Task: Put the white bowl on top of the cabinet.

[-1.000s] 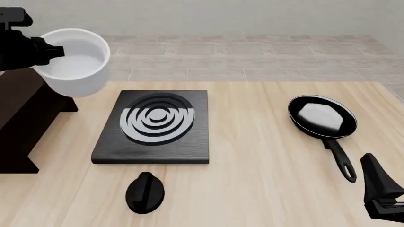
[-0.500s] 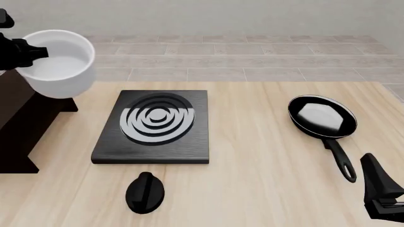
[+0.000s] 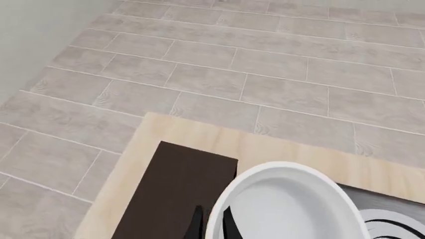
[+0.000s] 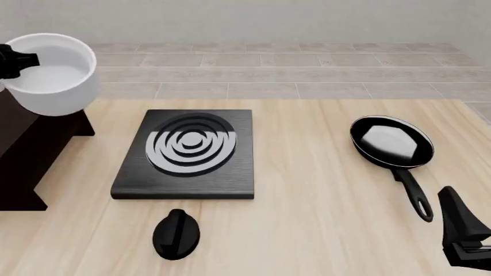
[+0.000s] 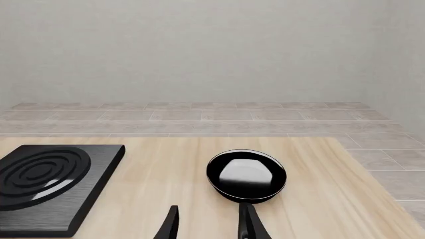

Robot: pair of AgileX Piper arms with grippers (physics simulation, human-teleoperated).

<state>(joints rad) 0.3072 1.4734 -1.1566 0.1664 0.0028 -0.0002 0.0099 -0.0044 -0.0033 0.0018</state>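
The white bowl (image 4: pixel 52 77) hangs in the air at the far left, its rim pinched by my left gripper (image 4: pixel 23 60), which is shut on it. Below it stands the dark cabinet (image 4: pixel 27 152), partly cut off by the picture's edge. In the left wrist view the bowl (image 3: pixel 285 206) overlaps one side of the cabinet's flat top (image 3: pixel 172 194), and the left gripper (image 3: pixel 212 228) has one finger on each side of the bowl's rim. My right gripper (image 4: pixel 464 238) rests low at the near right, open (image 5: pixel 209 226), holding nothing.
A flat black stove plate (image 4: pixel 188 152) with silver rings lies mid-table, with a black knob (image 4: pixel 176 233) in front of it. A black frying pan (image 4: pixel 391 141) with a white patch sits at the right, its handle pointing toward my right gripper. Tiled floor lies beyond the table's far edge.
My left gripper has carried the bowl further left and slightly up, from beside the cabinet to over it. The right arm has not moved.
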